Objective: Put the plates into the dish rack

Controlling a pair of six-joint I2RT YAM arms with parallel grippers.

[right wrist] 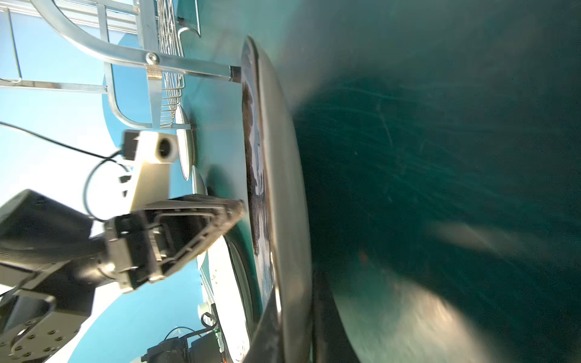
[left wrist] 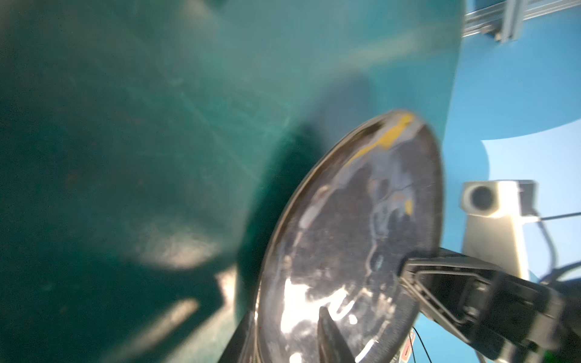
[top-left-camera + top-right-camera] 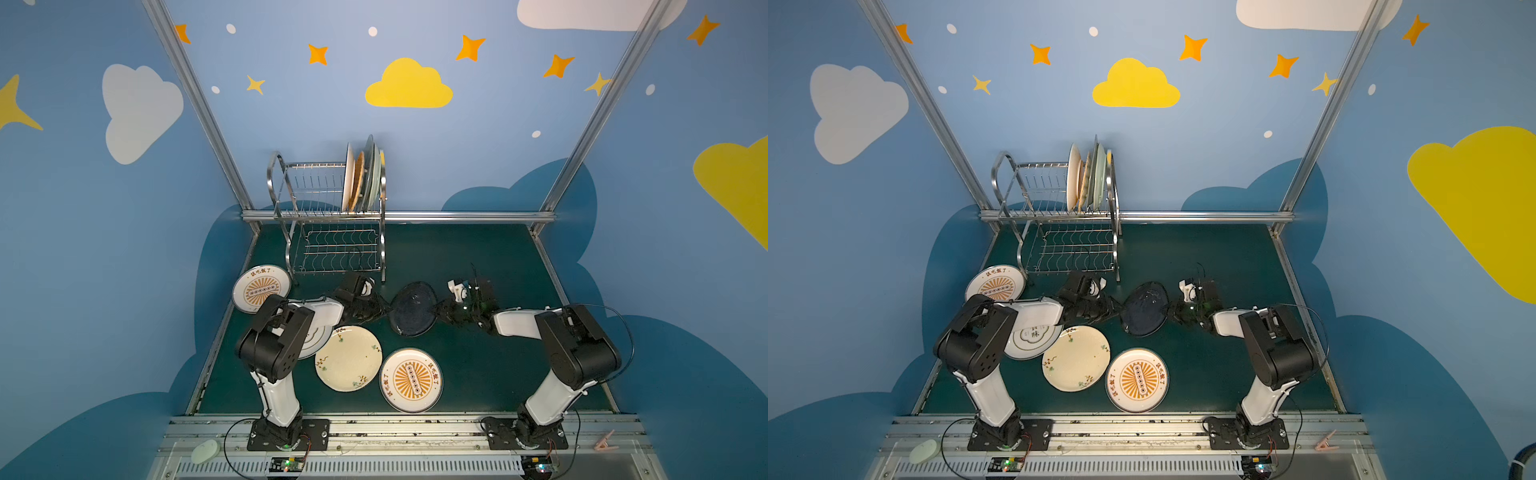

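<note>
Looks like a handover. The black plate (image 3: 413,308) hangs tilted above mid-mat. The right gripper (image 3: 437,309) has its jaws closed on the rim at 3 o'clock. The left gripper (image 3: 384,312) straddles the rim at 9 o'clock, but I cannot tell whether it grips or only brackets it. Next, I'd guess, the left backs clear. Then the right carries the plate toward 11 o'clock, edge-on, into a free slot of the rack (image 3: 320,208) beside the racked plates (image 3: 360,178).
</note>
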